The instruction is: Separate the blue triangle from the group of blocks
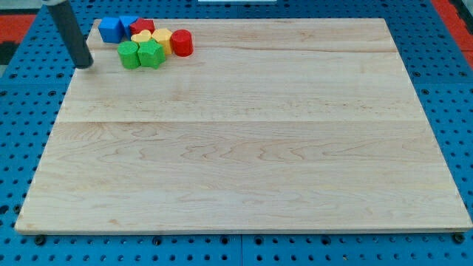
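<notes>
The blocks sit bunched at the view's top left of the wooden board (244, 148). A blue block (111, 29) is at the cluster's left, with the blue triangle (128, 24) touching its right side. Next to them are a red block (143, 26), a yellow heart-like block (141, 37), a yellow block (162, 38) and a red cylinder (182, 43). Two green blocks (129, 55) (151, 54) lie at the cluster's bottom. My tip (86, 64) rests on the board to the left of the green blocks, below the blue block, touching none.
The board lies on a blue pegboard table (451, 111). The cluster is close to the board's top edge and near its top-left corner.
</notes>
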Motion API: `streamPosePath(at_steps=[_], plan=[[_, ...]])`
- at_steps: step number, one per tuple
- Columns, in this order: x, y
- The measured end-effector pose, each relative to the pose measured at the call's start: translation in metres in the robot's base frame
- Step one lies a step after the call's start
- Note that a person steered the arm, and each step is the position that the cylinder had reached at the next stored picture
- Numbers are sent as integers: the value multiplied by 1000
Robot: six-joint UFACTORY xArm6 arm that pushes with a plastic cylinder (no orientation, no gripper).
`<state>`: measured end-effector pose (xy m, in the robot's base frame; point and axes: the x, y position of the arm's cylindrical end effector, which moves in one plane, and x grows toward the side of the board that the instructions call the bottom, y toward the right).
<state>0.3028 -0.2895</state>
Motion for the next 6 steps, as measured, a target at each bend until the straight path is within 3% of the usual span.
streamPosePath(at_steps=[3, 6], plan=[[-97, -14], [-96, -8]])
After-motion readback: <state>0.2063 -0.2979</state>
